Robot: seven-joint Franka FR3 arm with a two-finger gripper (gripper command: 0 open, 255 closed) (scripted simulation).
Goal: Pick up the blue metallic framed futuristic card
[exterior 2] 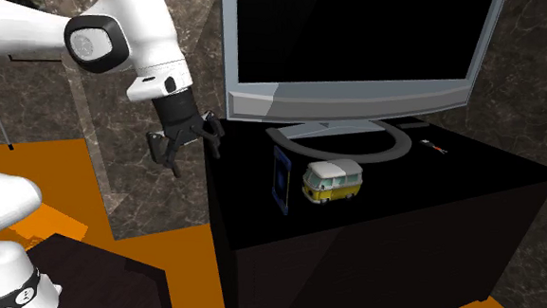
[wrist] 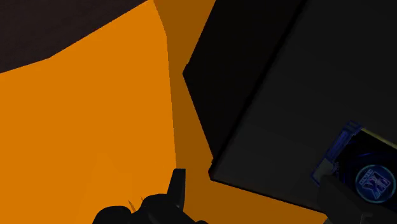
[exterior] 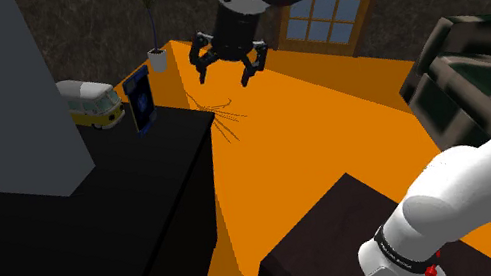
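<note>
The blue-framed card (exterior: 140, 100) stands upright on the black cabinet (exterior: 97, 236), next to a yellow and white toy van (exterior: 91, 103). My gripper (exterior: 228, 68) hangs open in the air to the shoulder view's right of the card, past the cabinet's edge and over the orange floor. In the second exterior view the gripper (exterior 2: 186, 148) is left of the cabinet (exterior 2: 430, 212), apart from the card (exterior 2: 280, 177) and the van (exterior 2: 332, 181). In the wrist view the card (wrist: 364, 167) shows beside one of the fingers (wrist: 340, 198), and nothing is between them.
A large grey-framed screen (exterior 2: 352, 47) stands on the cabinet behind the card and van. A potted plant (exterior: 157, 50), a window (exterior: 321, 19) and a dark sofa (exterior: 465, 67) lie farther off. My dark stand (exterior: 340, 238) is at the lower right.
</note>
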